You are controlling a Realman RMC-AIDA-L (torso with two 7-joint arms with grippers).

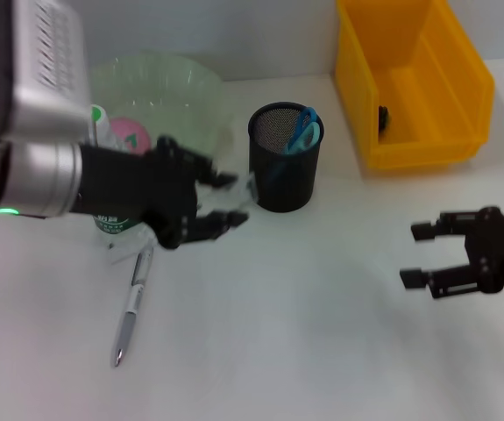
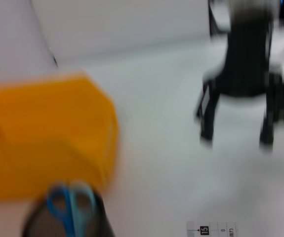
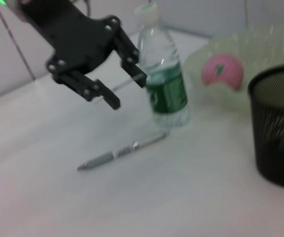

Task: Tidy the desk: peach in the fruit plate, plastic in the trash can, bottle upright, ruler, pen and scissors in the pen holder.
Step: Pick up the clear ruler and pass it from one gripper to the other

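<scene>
My left gripper (image 1: 230,200) hangs just left of the black mesh pen holder (image 1: 285,167), shut on a clear ruler (image 2: 211,229) whose thin strip shows between the fingers (image 3: 132,66). Blue scissors (image 1: 304,130) stand in the holder. A silver pen (image 1: 133,303) lies on the desk below the left arm. The bottle (image 3: 164,84) stands upright behind that arm. A pink peach (image 1: 129,133) rests in the green fruit plate (image 1: 173,83). My right gripper (image 1: 422,254) hovers open at the right. The plastic is the clear ruler.
The yellow trash can (image 1: 414,83) stands at the back right with a small dark thing (image 1: 383,118) inside. White desk stretches between the pen and the right gripper. A wall runs along the back edge.
</scene>
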